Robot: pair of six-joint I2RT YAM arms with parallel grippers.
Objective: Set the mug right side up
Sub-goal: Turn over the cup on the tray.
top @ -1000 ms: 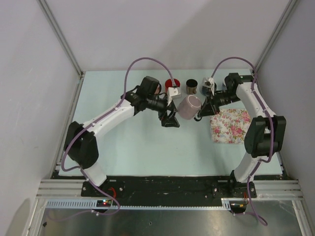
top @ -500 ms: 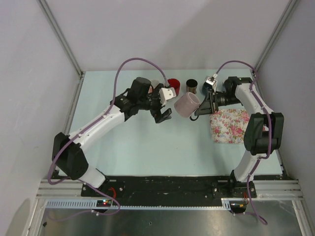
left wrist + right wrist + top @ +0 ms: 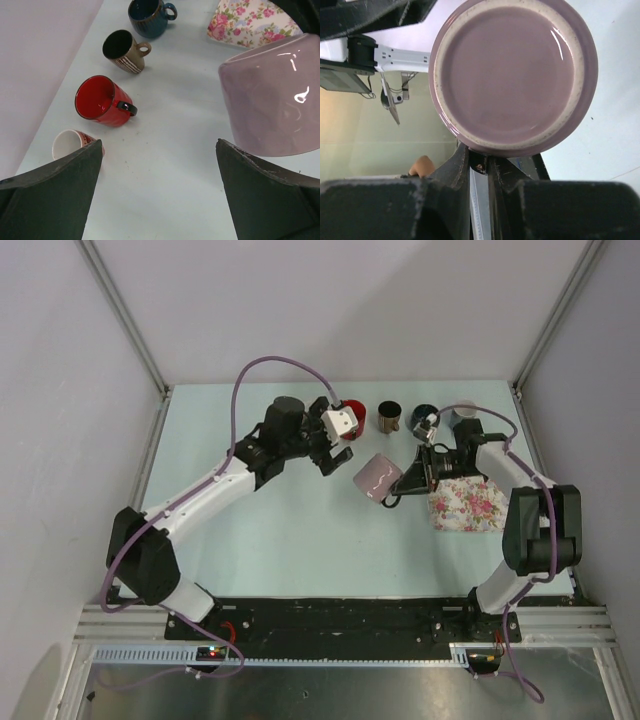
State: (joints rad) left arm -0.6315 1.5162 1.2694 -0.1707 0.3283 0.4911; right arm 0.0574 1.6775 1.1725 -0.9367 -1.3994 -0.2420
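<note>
The lilac mug (image 3: 378,478) hangs tilted above the table's middle, held by my right gripper (image 3: 405,486). In the right wrist view its round base (image 3: 512,75) faces the camera, and my right gripper (image 3: 479,162) is shut on a part of the mug at its lower edge. I cannot see which part. My left gripper (image 3: 325,455) is open and empty, to the left of the mug and apart from it. In the left wrist view the mug (image 3: 272,100) shows at the upper right beyond my open left gripper (image 3: 159,195).
A red mug (image 3: 100,100), a brown striped mug (image 3: 122,50), a dark blue mug (image 3: 147,12) and a white-and-red mug (image 3: 70,145) stand along the far side. A floral cloth (image 3: 465,502) lies under the right arm.
My right gripper has carried the lilac mug toward the near side, tilting it. My left gripper has drawn back from the mug toward the far left, open.
</note>
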